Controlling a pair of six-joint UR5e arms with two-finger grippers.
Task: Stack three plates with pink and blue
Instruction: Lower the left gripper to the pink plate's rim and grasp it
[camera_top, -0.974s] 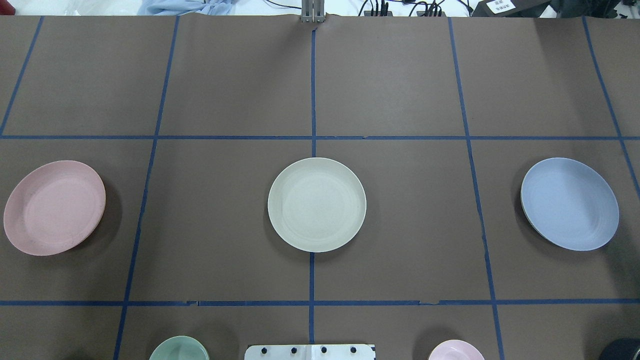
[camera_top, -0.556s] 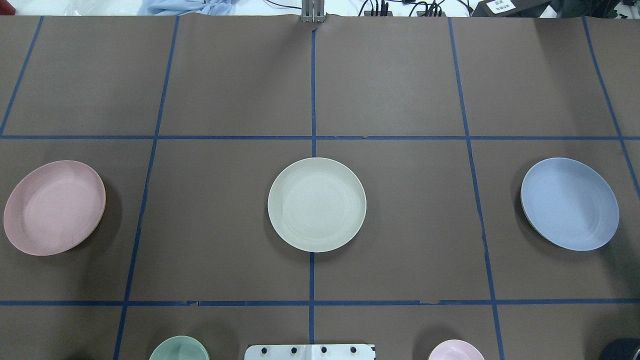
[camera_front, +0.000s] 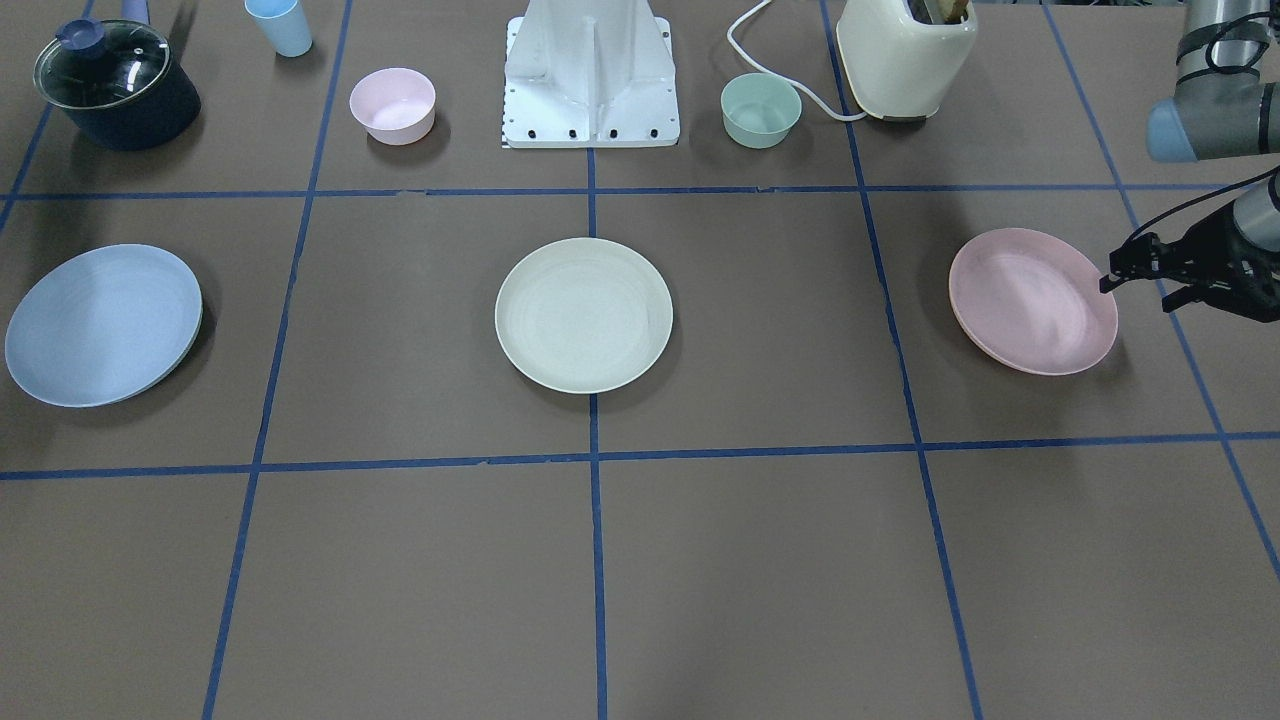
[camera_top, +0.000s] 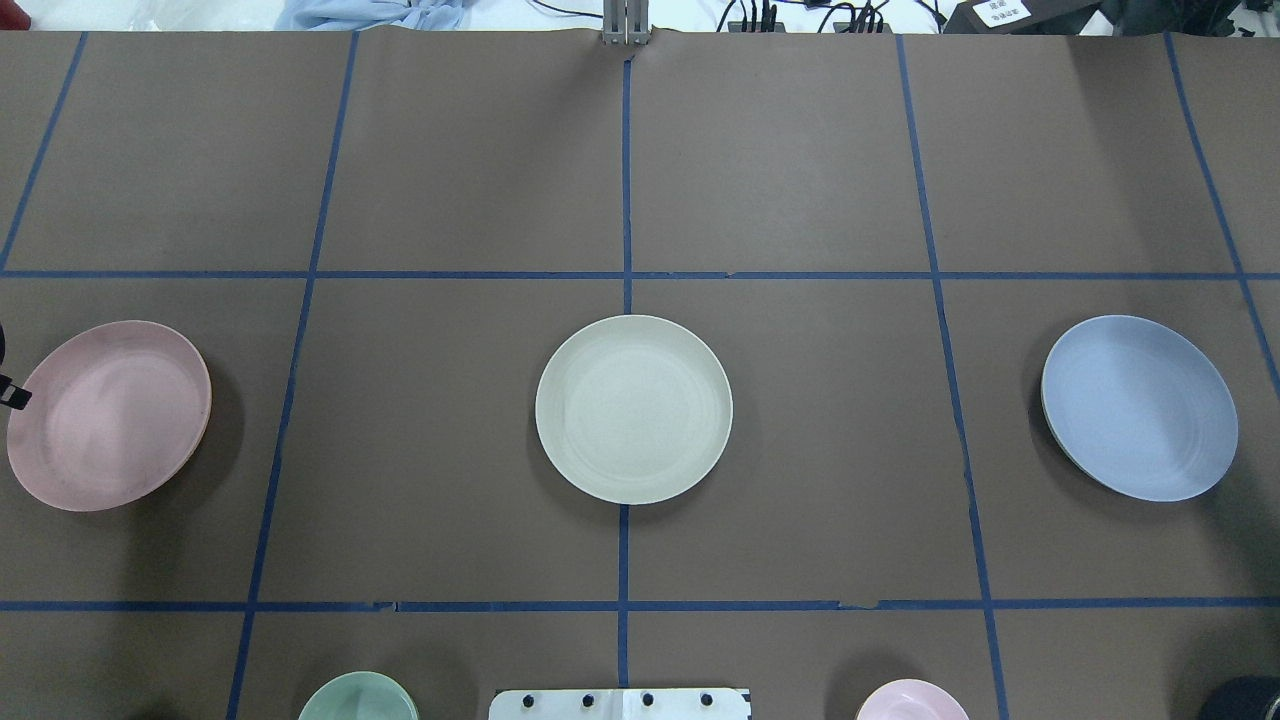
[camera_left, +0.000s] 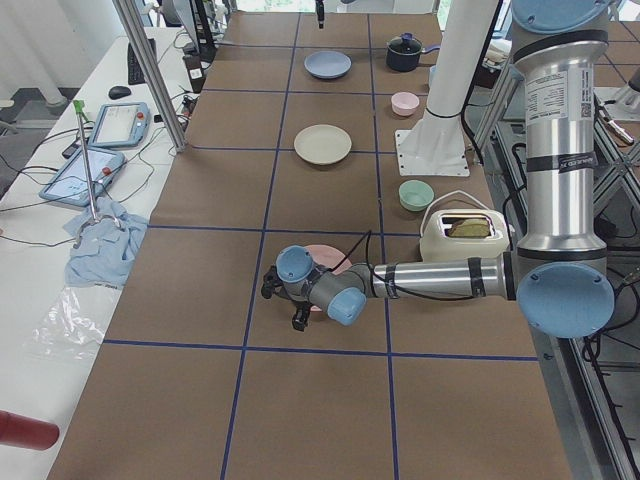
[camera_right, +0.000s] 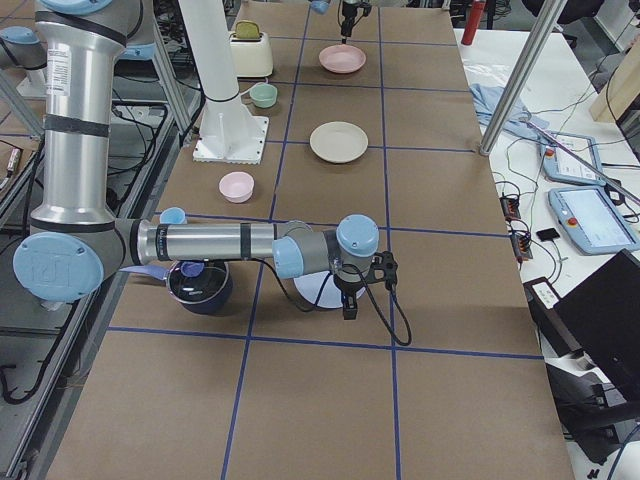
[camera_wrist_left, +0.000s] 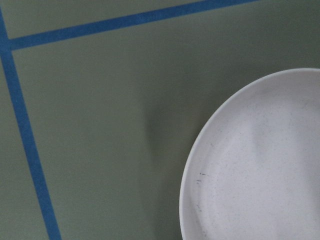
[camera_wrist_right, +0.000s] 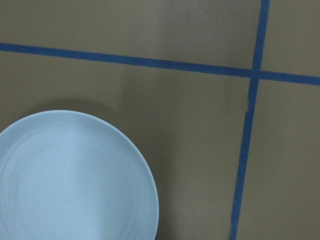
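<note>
Three plates lie apart in a row on the brown table. The cream-white plate (camera_front: 584, 315) is in the middle, the pale pink plate (camera_front: 1032, 300) on my left side, the pale blue plate (camera_front: 102, 325) on my right side. My left gripper (camera_front: 1138, 292) is open, low beside the pink plate's outer rim, and holds nothing. Its wrist view shows that plate's edge (camera_wrist_left: 260, 165). My right gripper (camera_right: 365, 285) hangs over the blue plate's outer side; it is open. Its wrist view shows the blue plate (camera_wrist_right: 70, 180).
Near the robot's base (camera_front: 590, 80) stand a small pink bowl (camera_front: 392, 104), a mint-green bowl (camera_front: 760, 109), a cream toaster (camera_front: 905, 55), a dark lidded pot (camera_front: 115, 85) and a blue cup (camera_front: 280, 25). Blue tape lines grid the table.
The tip of my left gripper has come into the overhead view at its left edge, beside the pink plate. The plates have not moved.
</note>
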